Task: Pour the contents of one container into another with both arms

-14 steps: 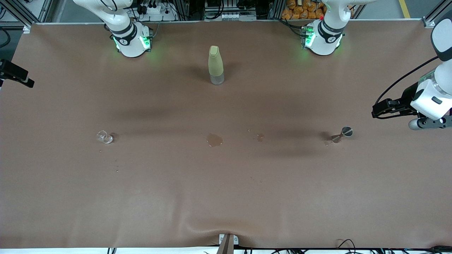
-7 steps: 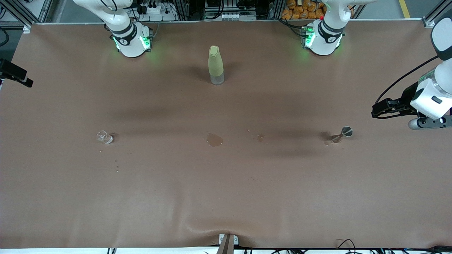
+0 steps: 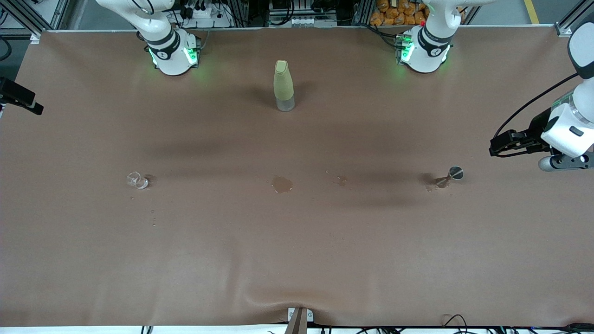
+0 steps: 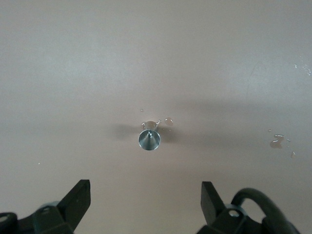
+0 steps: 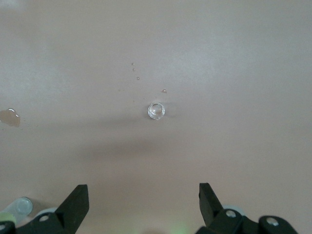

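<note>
A small metal jigger [image 3: 452, 175] stands on the brown table toward the left arm's end, with a few drops around its foot. My left gripper [image 4: 146, 200] hangs high over it, open and empty; the jigger [image 4: 149, 139] shows straight below. A small clear glass [image 3: 137, 180] stands toward the right arm's end. My right gripper [image 5: 144, 202] hangs high over the glass [image 5: 156, 110], open and empty. In the front view only parts of both hands show at the table's two ends.
A bottle with a yellow-green sleeve [image 3: 283, 86] stands between the two bases. A brownish puddle [image 3: 281, 184] lies mid-table between glass and jigger, with smaller drops [image 3: 341, 180] beside it and a few near the glass [image 3: 153, 218].
Both hands have drifted only slightly at the table's ends. The jigger, glass and bottle have not moved, and both grippers stay open.
</note>
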Available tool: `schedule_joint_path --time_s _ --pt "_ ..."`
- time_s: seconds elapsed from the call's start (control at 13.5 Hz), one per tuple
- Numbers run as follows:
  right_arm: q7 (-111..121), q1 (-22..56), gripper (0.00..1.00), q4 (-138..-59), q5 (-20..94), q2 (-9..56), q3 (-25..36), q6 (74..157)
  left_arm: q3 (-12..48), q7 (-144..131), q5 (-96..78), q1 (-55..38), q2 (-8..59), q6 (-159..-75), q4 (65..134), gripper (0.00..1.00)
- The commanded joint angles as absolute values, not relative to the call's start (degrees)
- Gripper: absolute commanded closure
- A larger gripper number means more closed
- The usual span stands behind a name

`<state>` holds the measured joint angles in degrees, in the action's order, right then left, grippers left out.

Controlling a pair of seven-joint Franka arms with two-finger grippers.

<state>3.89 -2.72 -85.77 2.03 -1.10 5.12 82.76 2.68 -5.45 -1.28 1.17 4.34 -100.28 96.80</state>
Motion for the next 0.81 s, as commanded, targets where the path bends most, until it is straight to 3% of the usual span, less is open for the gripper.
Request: schedule_joint_path --time_s 0.0,0.74 --pt "3.1 -2.8 0.00 -84.6 2.7 -0.9 4.9 81.9 2.7 -5.1 -1.1 1.1 4.8 -99.2 95.7 0.00" --pt "3.0 -2.6 0.00 -84.5 2.7 -1.0 4.9 80.6 2.6 -4.8 -1.1 1.4 4.8 -99.2 95.0 0.00"
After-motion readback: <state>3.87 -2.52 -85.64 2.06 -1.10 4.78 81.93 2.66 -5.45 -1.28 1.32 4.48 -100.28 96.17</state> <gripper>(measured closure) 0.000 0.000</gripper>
